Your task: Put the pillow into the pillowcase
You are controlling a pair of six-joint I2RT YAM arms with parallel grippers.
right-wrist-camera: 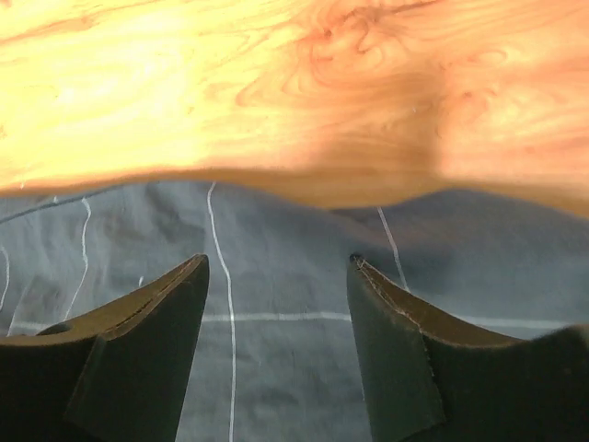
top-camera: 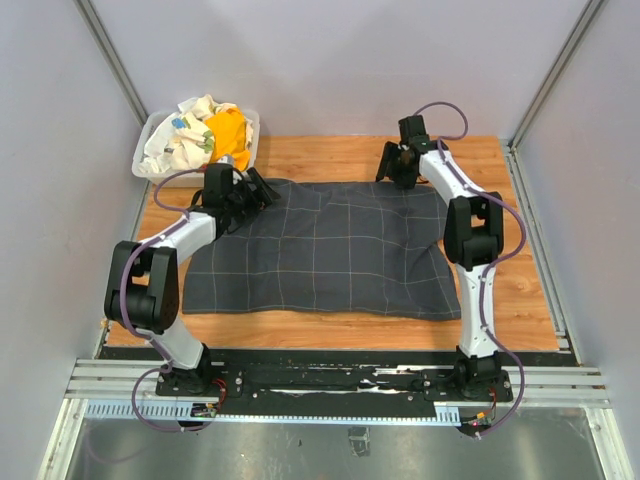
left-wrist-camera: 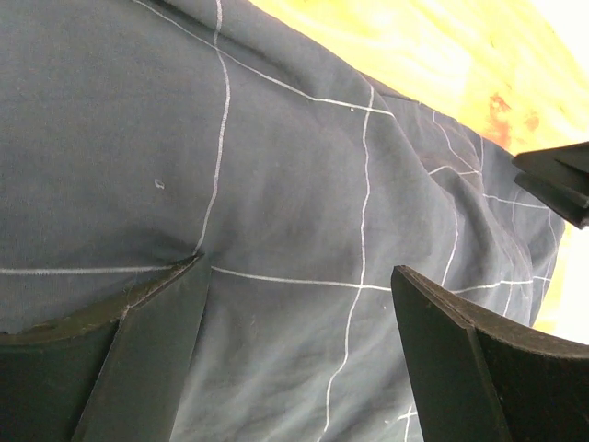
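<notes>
The pillowcase (top-camera: 320, 250) is lying flat on the table (top-camera: 525, 300), its long axis running left-right. The left gripper (top-camera: 258, 188) and right gripper (top-camera: 393, 172) are standing open over its far edge, holding nothing.

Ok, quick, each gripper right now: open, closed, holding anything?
Left gripper: open, holding nothing, above the dark charcoal-grey grid-lined fabric pillowcase.
Right gripper: open, holding nothing, at that pillowcase's edge.

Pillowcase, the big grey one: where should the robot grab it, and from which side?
Probably the far edge, near its two corners, coming down from above. The pillowcase lies flat and spread out on the table, so only its rim offers loose cloth to pinch. The right gripper and left gripper both hang open over that end.
</notes>
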